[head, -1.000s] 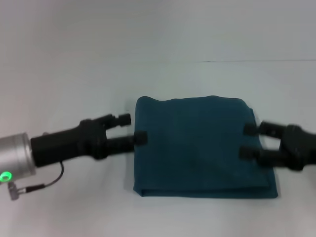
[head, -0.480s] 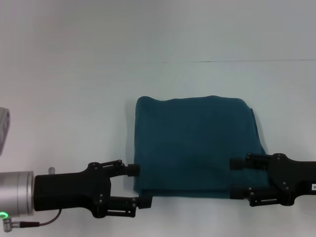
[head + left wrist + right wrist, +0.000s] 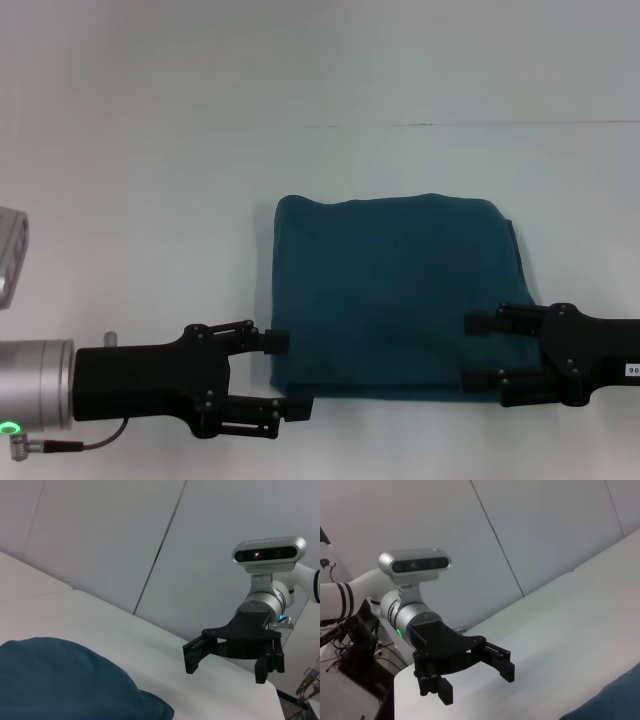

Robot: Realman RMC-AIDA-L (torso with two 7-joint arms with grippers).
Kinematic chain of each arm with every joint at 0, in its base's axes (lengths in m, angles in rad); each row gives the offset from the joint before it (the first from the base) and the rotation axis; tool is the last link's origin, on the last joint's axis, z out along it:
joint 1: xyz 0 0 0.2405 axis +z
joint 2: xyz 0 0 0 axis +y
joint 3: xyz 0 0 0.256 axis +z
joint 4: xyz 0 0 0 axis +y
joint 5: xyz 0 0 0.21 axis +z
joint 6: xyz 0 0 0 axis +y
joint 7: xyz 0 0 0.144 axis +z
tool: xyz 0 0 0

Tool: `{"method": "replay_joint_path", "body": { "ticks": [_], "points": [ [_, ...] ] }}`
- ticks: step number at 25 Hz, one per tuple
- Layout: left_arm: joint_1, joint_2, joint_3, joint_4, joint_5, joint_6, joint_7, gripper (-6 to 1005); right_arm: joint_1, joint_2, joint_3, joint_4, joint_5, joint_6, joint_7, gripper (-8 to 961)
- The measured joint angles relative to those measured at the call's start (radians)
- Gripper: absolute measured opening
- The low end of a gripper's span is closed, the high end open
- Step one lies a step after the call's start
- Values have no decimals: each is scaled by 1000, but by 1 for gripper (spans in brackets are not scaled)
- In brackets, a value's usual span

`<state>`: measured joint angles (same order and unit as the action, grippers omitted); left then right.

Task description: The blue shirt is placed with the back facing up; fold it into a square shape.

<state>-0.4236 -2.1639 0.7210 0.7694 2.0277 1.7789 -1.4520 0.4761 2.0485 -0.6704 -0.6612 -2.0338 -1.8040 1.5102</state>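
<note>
**Blue shirt folded, a tool at each near corner**

Blue shirt (image 3: 395, 295) lies folded into a near-square block on the white surface (image 3: 150, 200), plain side up, no lettering showing. Left tool (image 3: 283, 374), fingers apart, sits at the near left corner, straddling the edge. Right tool (image 3: 478, 352), fingers apart, reaches over the near right corner. Bare surface surrounds the shirt on its far and outer sides.
</note>
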Motion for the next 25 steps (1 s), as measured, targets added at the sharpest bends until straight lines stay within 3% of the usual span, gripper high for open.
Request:
{"method": "replay_joint_path", "body": {
  "ticks": [25],
  "points": [
    [-7, 1, 0, 1, 2, 4, -7, 905, -1, -4, -2, 0, -3, 1, 7, 916]
  ]
}}
